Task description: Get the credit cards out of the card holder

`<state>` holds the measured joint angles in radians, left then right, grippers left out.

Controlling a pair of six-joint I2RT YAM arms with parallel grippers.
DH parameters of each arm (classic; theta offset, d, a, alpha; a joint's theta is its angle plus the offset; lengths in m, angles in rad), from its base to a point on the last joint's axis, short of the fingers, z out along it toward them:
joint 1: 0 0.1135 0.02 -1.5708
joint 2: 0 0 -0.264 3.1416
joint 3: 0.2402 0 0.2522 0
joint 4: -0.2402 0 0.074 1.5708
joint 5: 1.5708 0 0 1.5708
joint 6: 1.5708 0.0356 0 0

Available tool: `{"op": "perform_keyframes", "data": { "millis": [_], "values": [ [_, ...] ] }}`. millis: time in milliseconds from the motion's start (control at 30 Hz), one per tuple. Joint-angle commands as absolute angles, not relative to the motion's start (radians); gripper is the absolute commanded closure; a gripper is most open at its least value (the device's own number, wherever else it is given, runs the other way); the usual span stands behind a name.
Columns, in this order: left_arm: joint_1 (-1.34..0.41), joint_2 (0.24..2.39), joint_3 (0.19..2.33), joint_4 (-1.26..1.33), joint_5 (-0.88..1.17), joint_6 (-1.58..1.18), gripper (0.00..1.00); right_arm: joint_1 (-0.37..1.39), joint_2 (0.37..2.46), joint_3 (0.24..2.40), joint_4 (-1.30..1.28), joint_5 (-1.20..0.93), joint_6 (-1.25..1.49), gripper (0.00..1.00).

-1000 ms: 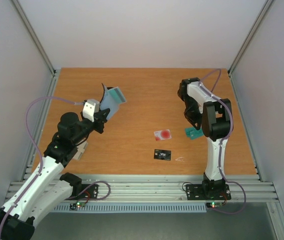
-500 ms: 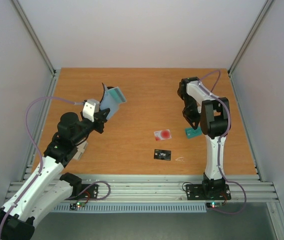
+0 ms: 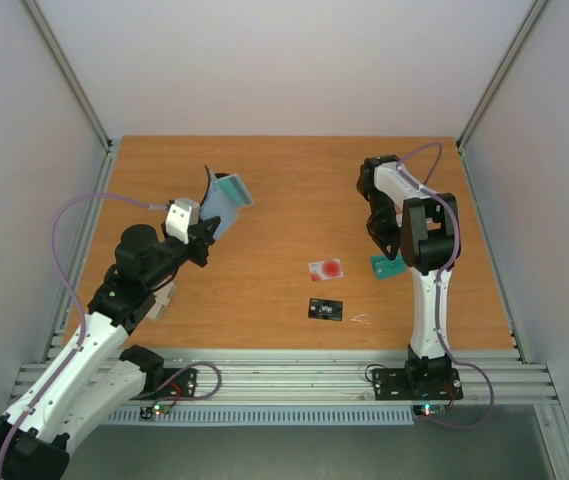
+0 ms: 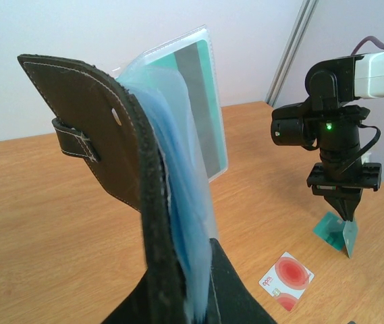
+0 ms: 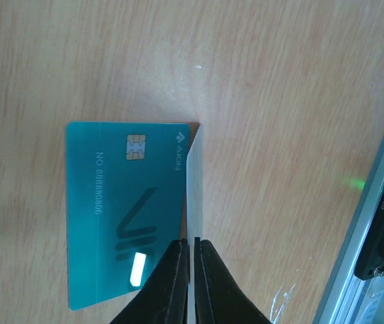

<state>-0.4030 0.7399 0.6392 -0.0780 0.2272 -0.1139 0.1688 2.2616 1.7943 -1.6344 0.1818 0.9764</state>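
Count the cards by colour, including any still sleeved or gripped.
Teal: 3 (flat teal card, held teal card in right gripper, sleeved teal card in card holder)
White card with red spot: 1
Black card: 1
Total: 5

The black folding card holder (image 4: 104, 142) looks like matt stitched leather, its sleeves (image 4: 178, 216) clear glossy plastic. The teal-green card (image 5: 121, 202) is glossy plastic, the worktop (image 5: 279, 101) smooth wood.

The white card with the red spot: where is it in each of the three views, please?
Top view: white card lies right of centre, just above the black card.
Left wrist: bottom right, near the right gripper.
Right wrist: not in it.
Shared landmark: the teal card lying on the table, in all three.
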Motion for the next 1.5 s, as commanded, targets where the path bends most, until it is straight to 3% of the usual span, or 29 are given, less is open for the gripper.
{"op": "perform_keyframes", "data": {
  "millis": [0, 67, 100, 133, 233, 400, 433, 633, 733, 900, 1000, 1133, 1233, 1367, 1467],
  "values": [
    [-0.4, 0.742, 0.659, 0.005, 0.225, -0.098, 1.0, 0.163, 2.274, 1.835, -1.805, 0.198, 0.983, 0.92],
    [-0.4, 0.74, 0.657, 0.005, 0.225, -0.097, 1.0, 0.163, 2.265, 1.838, -1.796, 0.202, 0.977, 0.89],
    [-0.4, 0.741, 0.656, 0.005, 0.227, -0.096, 1.0, 0.163, 2.255, 1.838, -1.786, 0.204, 0.973, 0.81],
    [-0.4, 0.74, 0.654, 0.005, 0.227, -0.096, 1.0, 0.163, 2.244, 1.838, -1.774, 0.205, 0.967, 0.63],
    [-0.4, 0.739, 0.652, 0.007, 0.236, -0.098, 1.0, 0.163, 2.209, 1.856, -1.741, 0.217, 0.926, 0.3],
    [-0.399, 0.734, 0.652, 0.035, 0.287, -0.113, 1.0, 0.164, 2.102, 1.925, -1.7, 0.223, 0.801, 0.05],
    [-0.399, 0.732, 0.652, 0.046, 0.311, -0.114, 1.0, 0.166, 2.069, 1.938, -1.67, 0.223, 0.756, 0.04],
    [-0.396, 0.737, 0.629, 0.218, 0.562, -0.092, 1.0, 0.249, 1.68, 1.796, -1.105, 0.069, 0.095, 0.02],
    [-0.395, 0.753, 0.643, 0.3, 0.703, -0.075, 1.0, 0.274, 1.459, 1.662, -0.836, -0.31, -0.155, 0.03],
    [-0.399, 0.772, 0.674, 0.355, 0.785, -0.044, 1.0, 0.275, 1.335, 1.671, -0.753, -0.87, -0.242, 0.16],
    [-0.397, 0.769, 0.694, 0.385, 0.727, 0.028, 1.0, 0.291, 1.336, 1.708, -0.741, -1.052, -0.193, 0.2],
    [-0.395, 0.784, 0.692, 0.371, 0.595, 0.051, 1.0, 0.44, 1.338, 1.731, -0.768, -0.914, -0.259, 0.18],
    [-0.396, 0.782, 0.693, 0.373, 0.665, 0.035, 1.0, 0.551, 1.381, 1.772, -0.832, -0.744, -0.333, 0.25],
    [-0.397, 0.779, 0.702, 0.36, 0.684, 0.014, 1.0, 0.593, 1.432, 1.792, -0.806, -0.826, -0.324, 0.38],
    [-0.398, 0.773, 0.705, 0.362, 0.687, 0.014, 1.0, 0.621, 1.466, 1.823, -0.842, -0.851, -0.36, 0.38]
  ]
}}
